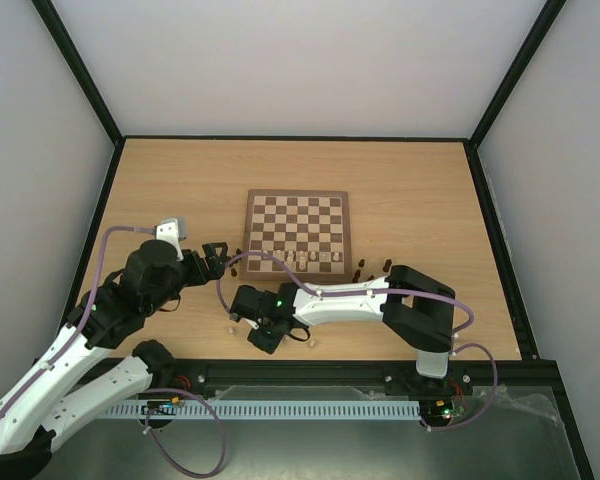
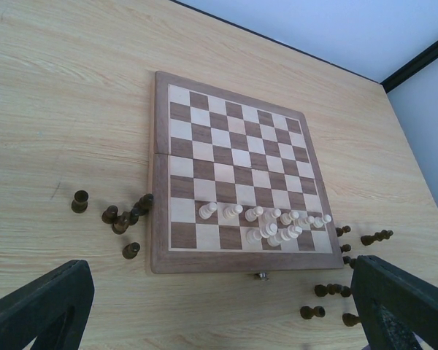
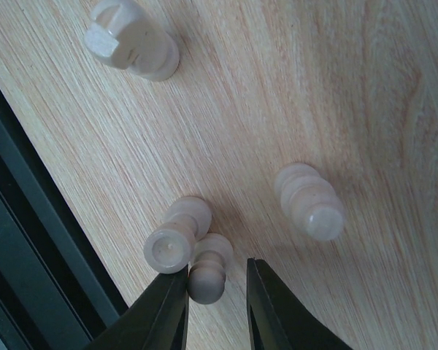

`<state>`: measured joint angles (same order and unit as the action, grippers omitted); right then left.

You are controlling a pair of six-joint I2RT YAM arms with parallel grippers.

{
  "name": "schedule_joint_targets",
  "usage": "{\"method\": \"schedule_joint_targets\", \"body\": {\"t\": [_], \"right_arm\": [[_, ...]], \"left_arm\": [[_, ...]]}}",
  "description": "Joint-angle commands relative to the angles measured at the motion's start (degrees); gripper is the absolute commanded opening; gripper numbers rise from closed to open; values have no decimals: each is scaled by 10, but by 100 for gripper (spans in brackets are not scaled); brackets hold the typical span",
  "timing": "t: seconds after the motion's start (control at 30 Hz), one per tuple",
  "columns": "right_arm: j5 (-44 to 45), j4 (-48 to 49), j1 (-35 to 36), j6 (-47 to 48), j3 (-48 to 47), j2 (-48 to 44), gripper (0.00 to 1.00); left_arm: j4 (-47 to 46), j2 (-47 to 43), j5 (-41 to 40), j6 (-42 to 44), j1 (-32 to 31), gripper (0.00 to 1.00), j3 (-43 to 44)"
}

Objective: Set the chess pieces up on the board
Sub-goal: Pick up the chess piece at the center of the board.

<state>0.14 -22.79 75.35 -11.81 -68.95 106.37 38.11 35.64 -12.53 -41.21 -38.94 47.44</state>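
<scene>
Now the right gripper [image 3: 217, 292] stands spread around a cream pawn [image 3: 206, 273] on the table [image 3: 314, 87], on the near side of the board [image 1: 280, 210] and touching another piece [image 3: 172, 246]; it seems light, hard and slippery, so the pads [image 3: 266, 313] should pinch its narrow waist.

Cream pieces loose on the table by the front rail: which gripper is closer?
Right. The right gripper straddles one cream piece; the left gripper hangs left of the board.
</scene>
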Motion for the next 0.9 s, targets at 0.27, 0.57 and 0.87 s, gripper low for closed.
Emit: {"method": "schedule_joint_targets", "body": {"t": [0.27, 0.57, 0.87], "right_arm": [[6, -7, 4, 7, -13, 10, 19], [9, -17, 4, 0, -7, -7, 13], [46, -34, 4, -11, 7, -20, 13]], "left_arm": [[-7, 0, -2, 0, 2, 100, -10], [-10, 1, 1, -1, 3, 99, -14], [-17, 5, 6, -1, 3, 99, -17]]}}
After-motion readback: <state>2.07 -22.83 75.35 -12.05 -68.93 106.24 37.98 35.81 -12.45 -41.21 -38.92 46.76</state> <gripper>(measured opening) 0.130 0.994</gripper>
